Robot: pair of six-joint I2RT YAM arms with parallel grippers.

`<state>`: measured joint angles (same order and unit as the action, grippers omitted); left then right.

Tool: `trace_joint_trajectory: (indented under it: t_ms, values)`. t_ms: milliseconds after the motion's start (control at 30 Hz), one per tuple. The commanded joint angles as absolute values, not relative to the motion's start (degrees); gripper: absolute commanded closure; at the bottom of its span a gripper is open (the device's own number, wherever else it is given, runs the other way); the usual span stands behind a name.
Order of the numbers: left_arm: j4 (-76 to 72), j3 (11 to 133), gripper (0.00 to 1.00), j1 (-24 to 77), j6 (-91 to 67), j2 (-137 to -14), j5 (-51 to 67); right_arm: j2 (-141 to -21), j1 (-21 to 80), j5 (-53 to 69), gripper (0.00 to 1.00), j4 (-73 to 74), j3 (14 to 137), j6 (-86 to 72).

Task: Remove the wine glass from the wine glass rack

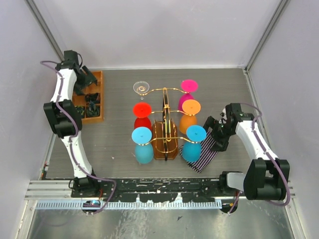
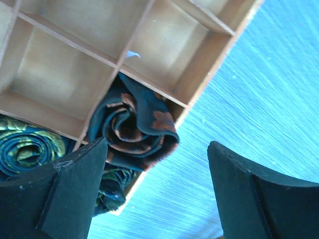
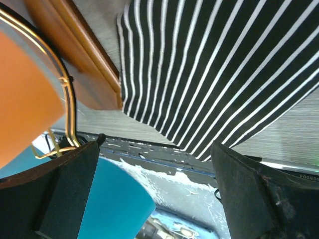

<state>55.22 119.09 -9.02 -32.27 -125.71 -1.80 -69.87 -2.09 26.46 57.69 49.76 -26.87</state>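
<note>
- Left gripper (image 2: 157, 149): jaws wide apart, holding nothing, above a corner of the orange wooden compartment tray (image 2: 207, 69), which holds rolled dark patterned ties (image 2: 134, 124).
- Right gripper (image 3: 155, 149): jaws wide apart, empty, over the black-and-white striped cloth (image 3: 224, 59).
- Gold wire wine glass rack (image 1: 165, 124) on a brown wooden base: mid-table, glasses hanging on both sides; the cyan wine glass (image 1: 194, 137) hangs nearest the right gripper.

White arms (image 1: 76, 149), black joints (image 1: 60, 118), purple cables (image 1: 61, 89)

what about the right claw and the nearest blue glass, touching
Cannot tell: in the right wrist view the blue glass slips behind a finger of the right claw, hiding any contact or gap.
</note>
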Motion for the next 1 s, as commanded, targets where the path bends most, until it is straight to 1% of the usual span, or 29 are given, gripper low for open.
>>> trace_joint_trajectory:
  t_ms: [0, 133, 300, 400, 600, 700, 800, 867, 967]
  values:
    - [53.9, 116.2, 0.11, -8.6, -33.3, -122.3, 2.1, -72.0, -0.2, 27.8, 0.01, 52.2, 45.7, -31.1]
    - [51.8, 112.2, 0.11, -8.6, -33.7, -120.3, 3.9, -79.1, 2.0, 20.8, 0.01, 51.3, 46.6, -31.8]
    - [51.1, 108.5, 0.12, -7.5, -34.2, -118.5, 8.2, -86.2, 1.7, 9.4, 0.01, 50.0, 53.1, -32.1]
    - [50.6, 105.3, 0.12, -5.9, -34.2, -116.7, 10.5, -90.5, -0.3, 4.2, 0.01, 48.6, 57.3, -31.6]
    - [49.6, 99.9, 0.12, -0.9, -33.7, -111.5, 12.1, -98.0, -6.4, -8.4, 0.01, 46.8, 70.5, -30.5]
    - [49.7, 98.0, 0.12, 1.0, -33.5, -109.6, 12.2, -98.0, -6.9, -16.6, 0.01, 47.3, 79.0, -30.4]
    - [49.8, 95.9, 0.12, 2.3, -32.9, -106.9, 11.9, -91.5, -5.2, -14.4, 0.01, 47.0, 81.2, -30.0]
    - [49.4, 94.4, 0.11, 2.6, -32.6, -105.1, 11.8, -87.9, -4.2, -6.9, 0.01, 47.0, 77.9, -30.1]
    - [49.0, 92.9, 0.11, 2.6, -32.3, -103.6, 11.9, -87.2, -4.2, 6.0, 0.01, 47.1, 70.6, -30.7]
